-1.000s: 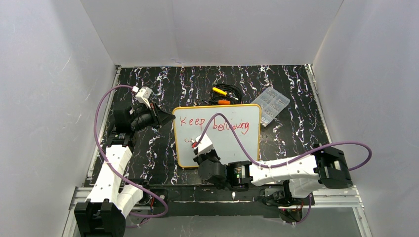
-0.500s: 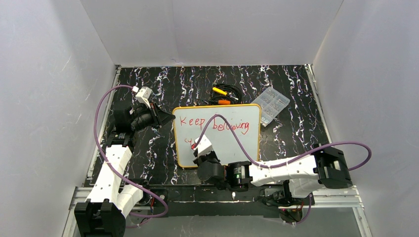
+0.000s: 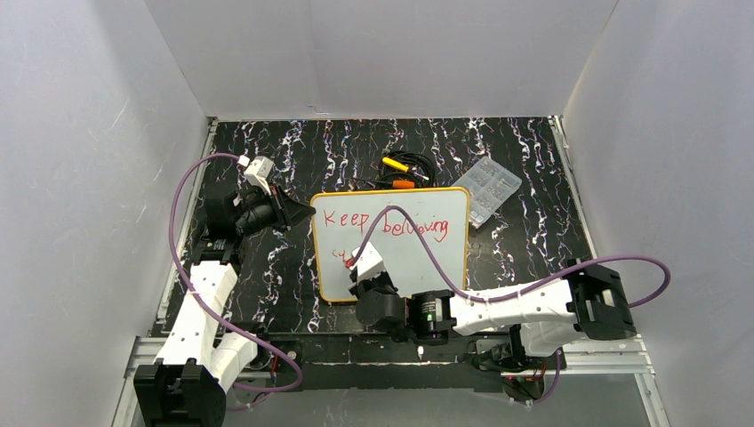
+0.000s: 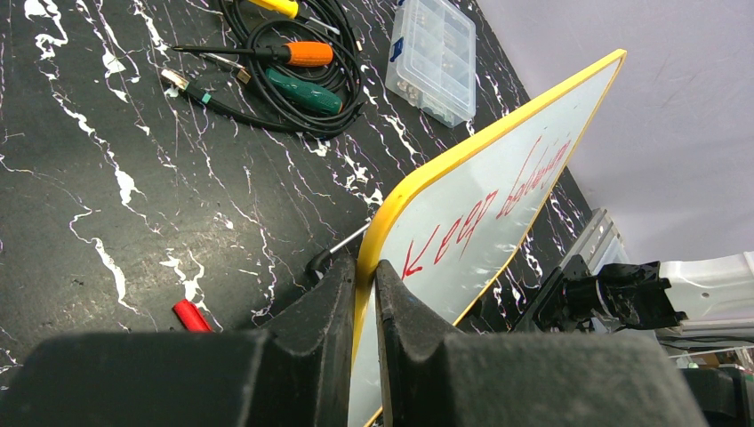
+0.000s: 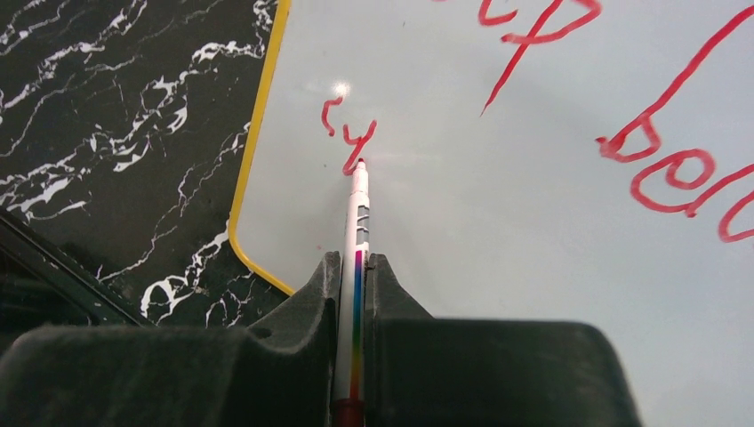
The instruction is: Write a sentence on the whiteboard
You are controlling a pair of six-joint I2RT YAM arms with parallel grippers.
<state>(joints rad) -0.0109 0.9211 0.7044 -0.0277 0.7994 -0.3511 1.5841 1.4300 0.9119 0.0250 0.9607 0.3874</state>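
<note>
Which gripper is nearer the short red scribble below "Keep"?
Right. The right gripper holds the marker, tip on that scribble; the left gripper clamps the whiteboard edge up beside "Keep".

Bright, even light, soft shadows. A small glare spot on the whiteboard; wrist views blur nearest the lens.

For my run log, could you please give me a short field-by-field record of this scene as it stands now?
Board: whiteboard, yellow rim, on a dark marbled table
Left fingers: shut on the whiteboard's left edge
Right fingers: shut on a marker, tip touching the whiteboard
Writing: red "Keep believing"; second line barely begun
Behind: clear plastic box, cables, orange screwdriver
</note>
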